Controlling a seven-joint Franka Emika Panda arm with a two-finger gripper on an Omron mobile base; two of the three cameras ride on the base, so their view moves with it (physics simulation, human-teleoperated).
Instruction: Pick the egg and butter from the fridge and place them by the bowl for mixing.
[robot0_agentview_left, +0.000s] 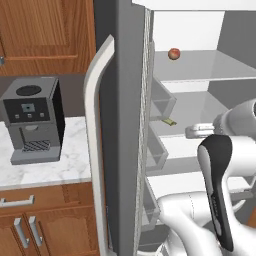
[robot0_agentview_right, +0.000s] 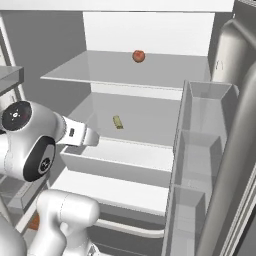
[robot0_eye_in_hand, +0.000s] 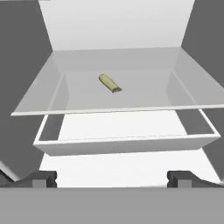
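Here we saw the gripper with jaws wide apart (holding nothing), facing the butter lying on a fridge shelf.

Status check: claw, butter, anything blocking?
Claw open, empty, facing fridge interior. Butter alone on middle shelf, untouched. Path clear.

Home kitchen, rendered — open grey fridge with white inside and glassy shelves, coffee machine on a marble counter, wooden cabinets above and below — metal handles.
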